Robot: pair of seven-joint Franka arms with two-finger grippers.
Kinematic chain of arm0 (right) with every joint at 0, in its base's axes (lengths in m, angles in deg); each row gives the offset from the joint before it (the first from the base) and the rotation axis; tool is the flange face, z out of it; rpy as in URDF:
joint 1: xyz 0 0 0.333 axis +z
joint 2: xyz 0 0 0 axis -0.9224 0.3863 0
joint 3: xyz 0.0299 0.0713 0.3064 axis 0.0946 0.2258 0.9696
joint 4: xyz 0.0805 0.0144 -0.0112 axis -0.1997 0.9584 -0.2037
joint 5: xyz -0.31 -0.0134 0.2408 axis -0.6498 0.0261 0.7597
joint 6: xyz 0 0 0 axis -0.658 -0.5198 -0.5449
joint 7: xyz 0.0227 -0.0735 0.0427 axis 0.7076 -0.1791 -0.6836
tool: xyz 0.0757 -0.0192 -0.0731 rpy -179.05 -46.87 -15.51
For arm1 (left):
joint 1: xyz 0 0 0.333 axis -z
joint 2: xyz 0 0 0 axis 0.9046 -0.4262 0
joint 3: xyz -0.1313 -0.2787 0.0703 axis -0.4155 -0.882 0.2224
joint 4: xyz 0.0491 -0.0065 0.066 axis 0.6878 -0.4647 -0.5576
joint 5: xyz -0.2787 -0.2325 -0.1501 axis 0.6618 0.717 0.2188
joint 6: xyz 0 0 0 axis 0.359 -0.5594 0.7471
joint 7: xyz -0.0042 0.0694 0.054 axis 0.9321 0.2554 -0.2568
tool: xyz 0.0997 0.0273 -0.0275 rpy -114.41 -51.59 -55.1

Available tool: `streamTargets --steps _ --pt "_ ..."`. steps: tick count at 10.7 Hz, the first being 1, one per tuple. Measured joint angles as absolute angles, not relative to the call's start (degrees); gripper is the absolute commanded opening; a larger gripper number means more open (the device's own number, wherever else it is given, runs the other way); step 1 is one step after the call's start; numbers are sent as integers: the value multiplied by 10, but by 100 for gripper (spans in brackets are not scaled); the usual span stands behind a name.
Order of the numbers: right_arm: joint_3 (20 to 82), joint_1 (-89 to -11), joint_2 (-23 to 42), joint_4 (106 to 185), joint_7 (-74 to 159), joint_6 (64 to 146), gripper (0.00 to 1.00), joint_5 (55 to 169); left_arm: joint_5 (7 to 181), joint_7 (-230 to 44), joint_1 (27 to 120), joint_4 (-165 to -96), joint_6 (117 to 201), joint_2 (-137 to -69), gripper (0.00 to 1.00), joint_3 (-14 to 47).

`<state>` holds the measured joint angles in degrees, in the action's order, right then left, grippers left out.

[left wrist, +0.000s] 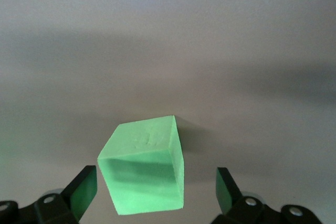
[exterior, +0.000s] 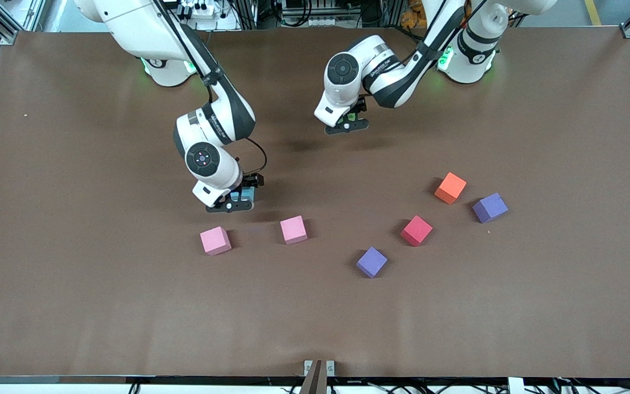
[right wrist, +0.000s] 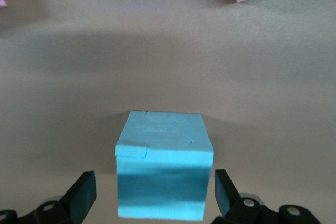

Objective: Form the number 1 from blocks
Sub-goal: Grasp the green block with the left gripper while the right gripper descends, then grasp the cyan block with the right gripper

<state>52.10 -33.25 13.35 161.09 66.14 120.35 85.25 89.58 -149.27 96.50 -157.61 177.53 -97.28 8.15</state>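
Across the brown table from the high front camera, six cubes lie loose and well apart, with the red block roughly amid them: a purple block nearer the camera than it, an orange block and a second purple block farther toward the left arm's end, two pink blocks toward the right arm's end. No container shows anywhere — nothing is lined up into a digit yet.

From the left wrist, the left gripper sits low with its fingers apart on either side of a green block, which is turned askew to them and not clamped.

From the right wrist, the right gripper brackets a light blue block squarely, fingers apart, gaps on both sides.

These look like light foam — soft enough to dent, matte enough not to slip. I'd pinch flat opposite faces, so the green one wants squaring first.
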Motion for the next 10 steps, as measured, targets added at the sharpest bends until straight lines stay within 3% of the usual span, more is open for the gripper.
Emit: streamTargets --steps 4,5,6,7,10 --pt "521 -331 147 1611 661 1215 72 853 896 -1493 965 -1606 1805 -979 100 80" --pt "520 -331 148 1611 661 1216 67 853 896 -1493 965 -1608 1806 -979 81 79" --pt "520 -331 148 1614 661 1217 60 853 896 -1493 965 -1610 1810 -980 32 78" --pt "520 -331 148 1618 661 1220 57 853 896 -1493 965 -1610 1818 -982 0 77" --pt "519 -332 145 1618 661 1225 57 853 889 -1488 966 -1611 1845 -987 0 57"
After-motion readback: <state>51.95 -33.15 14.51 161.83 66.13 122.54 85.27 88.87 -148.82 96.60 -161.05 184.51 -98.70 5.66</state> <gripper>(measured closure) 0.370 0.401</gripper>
